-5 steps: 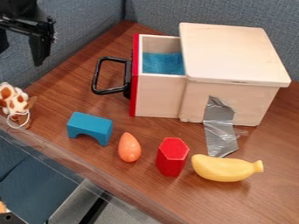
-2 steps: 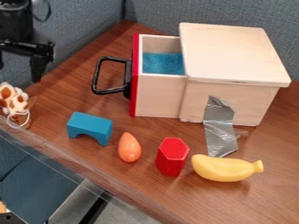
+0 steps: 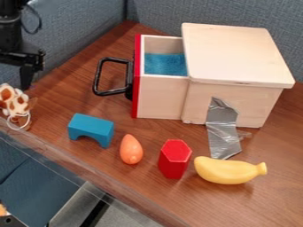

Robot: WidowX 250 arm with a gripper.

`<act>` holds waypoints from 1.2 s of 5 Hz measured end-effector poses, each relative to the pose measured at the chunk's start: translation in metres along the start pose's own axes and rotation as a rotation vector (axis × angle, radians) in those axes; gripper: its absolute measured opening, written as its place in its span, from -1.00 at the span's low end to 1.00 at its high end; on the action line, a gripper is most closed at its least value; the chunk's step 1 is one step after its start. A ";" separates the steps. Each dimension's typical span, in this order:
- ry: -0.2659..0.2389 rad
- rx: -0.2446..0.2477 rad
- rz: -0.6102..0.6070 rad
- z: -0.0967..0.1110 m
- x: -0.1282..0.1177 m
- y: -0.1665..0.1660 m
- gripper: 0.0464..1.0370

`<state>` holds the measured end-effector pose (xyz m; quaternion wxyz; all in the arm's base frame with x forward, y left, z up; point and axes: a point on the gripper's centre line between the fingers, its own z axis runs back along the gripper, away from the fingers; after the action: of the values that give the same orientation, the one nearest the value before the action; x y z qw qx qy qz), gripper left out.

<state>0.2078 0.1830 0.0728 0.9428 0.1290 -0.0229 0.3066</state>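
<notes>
White with brown spots, a small toy (image 3: 17, 105) lies near the table's (image 3: 130, 177) edge, just below the gripper (image 3: 24, 71) in the view. The gripper hangs open, well apart from the blue block (image 3: 91, 126).

On the table (image 3: 260, 204), from left edge to lower right, lie a toy (image 3: 17, 104), an arch block (image 3: 91, 127), an egg-shaped piece (image 3: 130, 150), an upright block (image 3: 174, 159) and a banana (image 3: 228, 170). Behind stands a box (image 3: 237, 53), its drawer (image 3: 160, 95) and handle (image 3: 98, 76) leftward.
</notes>
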 end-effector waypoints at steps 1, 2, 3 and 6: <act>0.010 0.025 0.017 -0.013 -0.002 0.005 0.93; 0.008 0.051 0.034 -0.022 -0.004 0.009 0.93; 0.003 0.076 0.040 -0.032 -0.006 0.012 0.93; -0.014 0.069 0.023 -0.043 0.003 0.008 0.93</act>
<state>0.2038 0.2018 0.0332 0.9340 0.1635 -0.0202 0.3170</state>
